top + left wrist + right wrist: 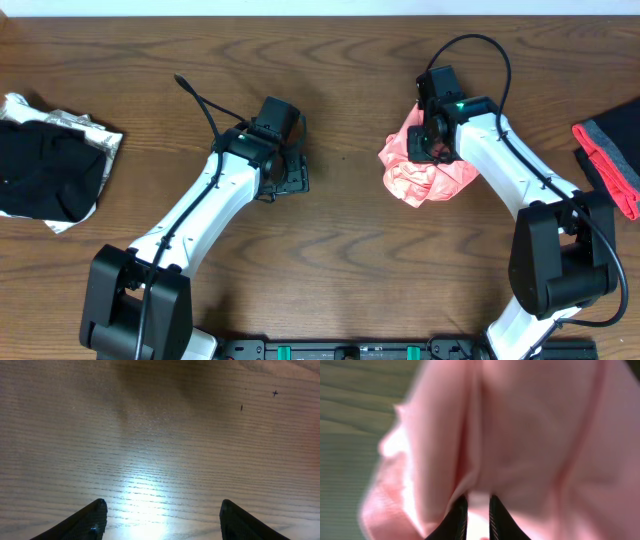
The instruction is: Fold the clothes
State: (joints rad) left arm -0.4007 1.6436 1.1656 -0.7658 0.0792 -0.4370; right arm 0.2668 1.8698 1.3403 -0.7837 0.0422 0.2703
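Shirt lies crumpled in a pink heap on the table, right of centre. Right gripper sits on its top, fingers narrow and pinching a fold. Left gripper is well apart over bare wood, fingers wide, holding nothing. Black garment far left, grey-red garment far right.

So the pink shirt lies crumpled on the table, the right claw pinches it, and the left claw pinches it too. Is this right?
Not quite. The left claw is open and holds nothing; the left wrist view shows only bare table beneath it. The rest holds: the pink shirt lies crumpled on the table and the right claw pinches it.
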